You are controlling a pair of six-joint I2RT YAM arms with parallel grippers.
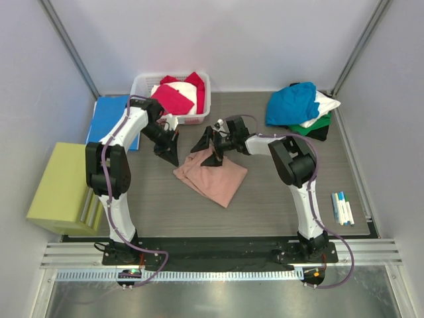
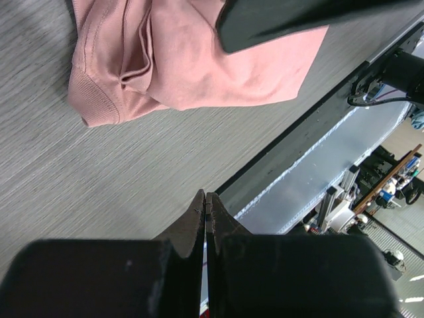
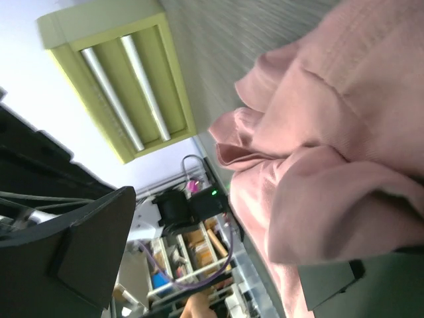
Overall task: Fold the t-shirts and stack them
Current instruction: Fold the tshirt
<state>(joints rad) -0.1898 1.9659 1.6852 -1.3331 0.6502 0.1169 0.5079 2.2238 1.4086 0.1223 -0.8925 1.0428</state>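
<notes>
The dusty-pink t-shirt (image 1: 212, 175) lies on the bench (image 1: 265, 205), with open room along its near edge. The left end effector (image 1: 169, 154), pinched closed and empty, hangs beside its left corner. The right end effector (image 1: 211, 147) gapes wide over its far edge.

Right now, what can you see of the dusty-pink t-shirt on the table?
The dusty-pink t-shirt is soft knit cloth, roughly folded into a rumpled diamond, lying flat at the centre of the grey table. A ribbed band edges one corner. The open right gripper straddles its bunched far edge; the shut left gripper hangs clear.
</notes>
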